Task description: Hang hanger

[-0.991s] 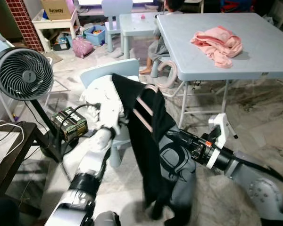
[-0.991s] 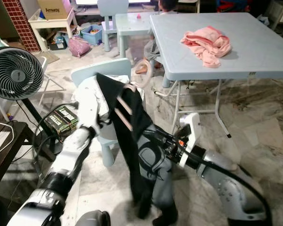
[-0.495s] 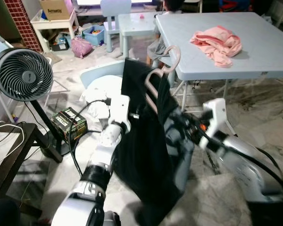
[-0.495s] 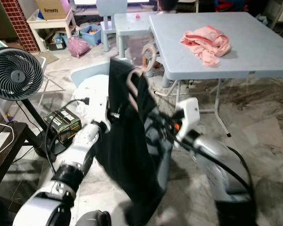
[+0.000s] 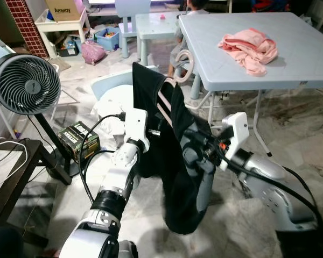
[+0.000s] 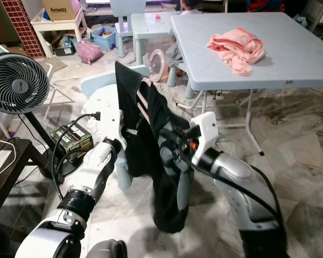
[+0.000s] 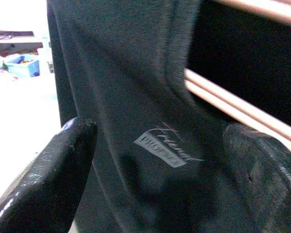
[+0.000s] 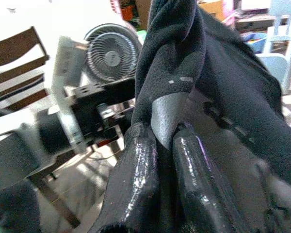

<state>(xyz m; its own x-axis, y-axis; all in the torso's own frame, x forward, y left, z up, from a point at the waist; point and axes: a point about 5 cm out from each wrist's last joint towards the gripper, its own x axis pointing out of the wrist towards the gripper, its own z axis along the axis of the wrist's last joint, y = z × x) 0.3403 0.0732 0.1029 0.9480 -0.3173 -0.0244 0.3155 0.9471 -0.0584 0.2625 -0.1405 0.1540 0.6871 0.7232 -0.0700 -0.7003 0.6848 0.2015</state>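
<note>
A black garment (image 5: 177,177) hangs on a pink hanger (image 5: 164,105), whose hook (image 5: 184,58) points up toward the grey table. My left gripper (image 7: 165,160) is pressed against the garment's side by its label. Its fingers (image 7: 43,179) stand wide apart, open, with the hanger's pink bars (image 7: 233,104) just beyond. From the other side my right gripper (image 8: 165,133) is shut on a fold of the black garment (image 8: 223,87), at about mid height (image 5: 196,148). The lower part of the garment dangles free above the floor.
A grey folding table (image 5: 290,59) with a pink cloth (image 5: 249,45) stands at the right. Behind the garment is a light blue child's chair (image 5: 121,86) with white clothes. A fan (image 5: 24,83), a black-green box (image 5: 78,140) and a dark side table (image 5: 11,177) are at the left. A person (image 5: 191,5) sits at the back.
The hanger and garment have been lifted and now hang more upright, with the hook higher. My right arm has closed in on the garment. My left gripper moved up beside it.
</note>
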